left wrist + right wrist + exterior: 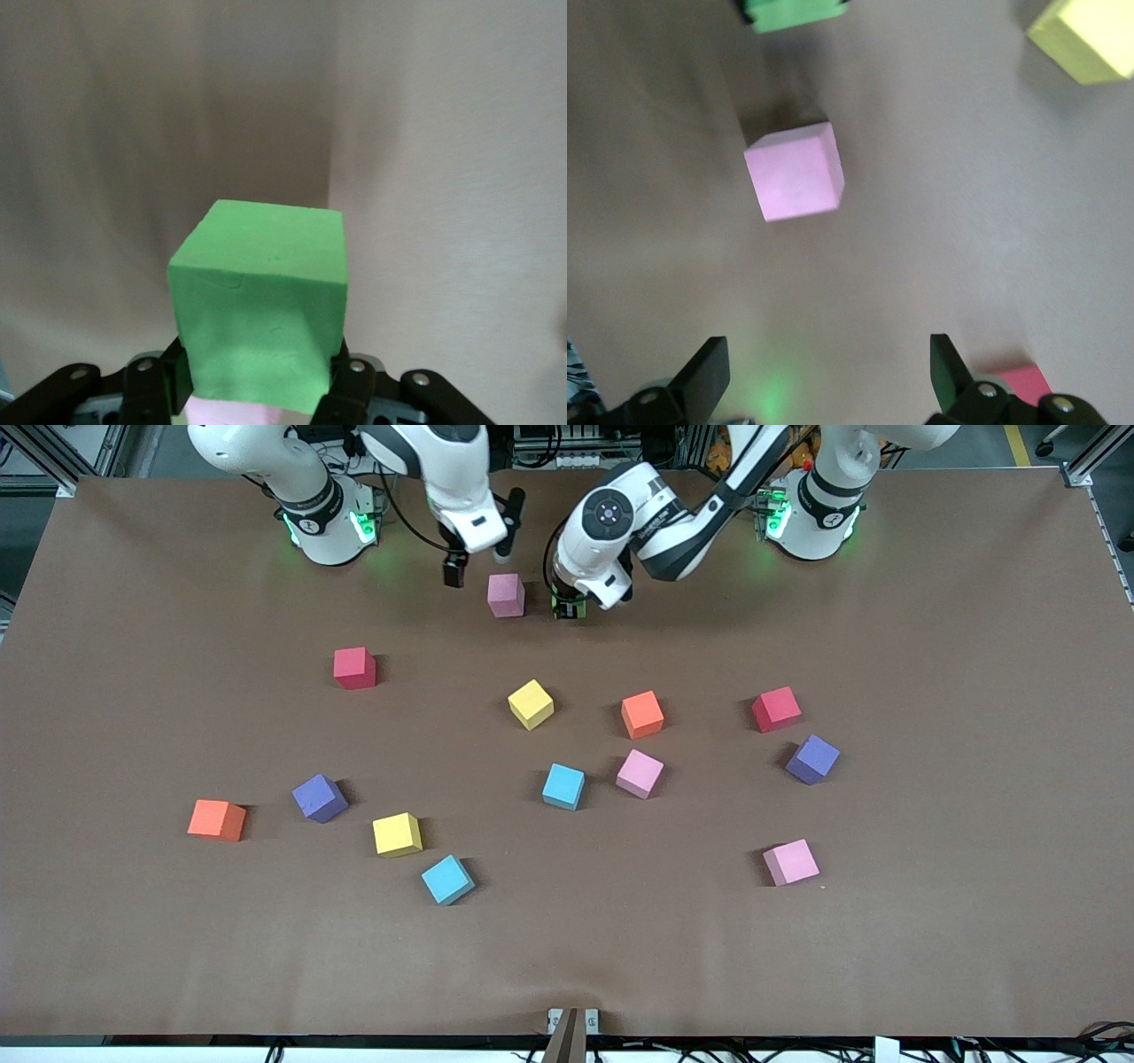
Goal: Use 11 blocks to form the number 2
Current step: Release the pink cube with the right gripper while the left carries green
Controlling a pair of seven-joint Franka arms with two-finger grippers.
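The left gripper (568,607) pinches a green block (259,301) between its fingers (353,382), low over the brown table (930,921) at the end where the robot bases stand; the cube fills the gap between the jaws, its top face clear of them in the left wrist view. Just beside that gripper, toward the right arm's end of the table, a pink block (506,594) sits on the surface, apart from the green one. The right gripper (478,558) hangs above the table close to this pink cube with its jaws spread wide and nothing between them; in the right wrist view the same pink block (796,171) lies ahead of the open fingers (950,363), well clear of both. No digit has taken shape: the other blocks lie scattered and apart, nearer the front camera than both sets of jaws, among them a yellow block (531,704), an orange block (642,714), a light blue block (563,786) and a second pink block (640,773) around the middle. Two red cubes (354,668) and two purple cubes (812,759) lie among them.
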